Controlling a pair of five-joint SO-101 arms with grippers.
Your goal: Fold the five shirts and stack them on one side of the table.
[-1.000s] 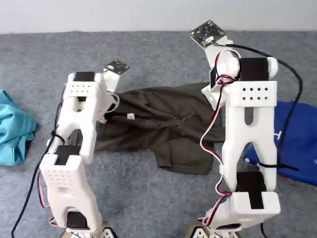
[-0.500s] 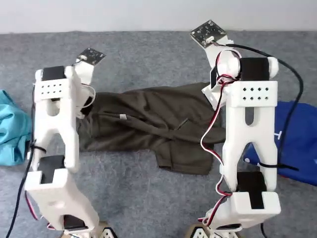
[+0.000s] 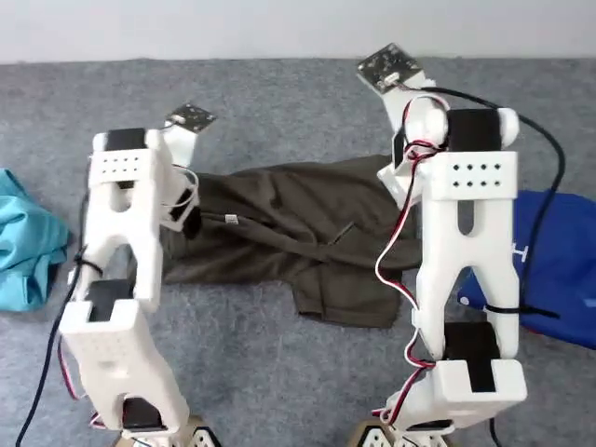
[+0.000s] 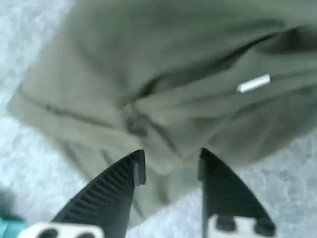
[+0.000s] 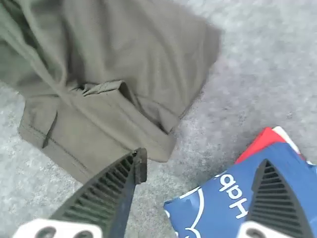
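A dark olive shirt (image 3: 289,233) lies crumpled across the middle of the grey table. In the left wrist view my left gripper (image 4: 168,163) hovers open just above the olive shirt (image 4: 163,74) at its left end, with nothing between the fingers; a white tag (image 4: 253,83) shows on the cloth. My right gripper (image 5: 203,161) is open wide over bare carpet, between the olive shirt's (image 5: 109,74) right edge and a blue shirt (image 5: 223,201). Another shirt, teal (image 3: 23,247), sits bunched at the table's left edge.
The blue shirt (image 3: 559,265) lies at the right edge of the table, partly under the right arm (image 3: 466,186), with a red patch (image 5: 262,141) at its corner. Grey carpet (image 3: 279,372) covers the table in front of and behind the olive shirt.
The left arm swung out to the left, drawing the olive shirt's left end with it, then came back a little to the right. The right arm has stayed still.
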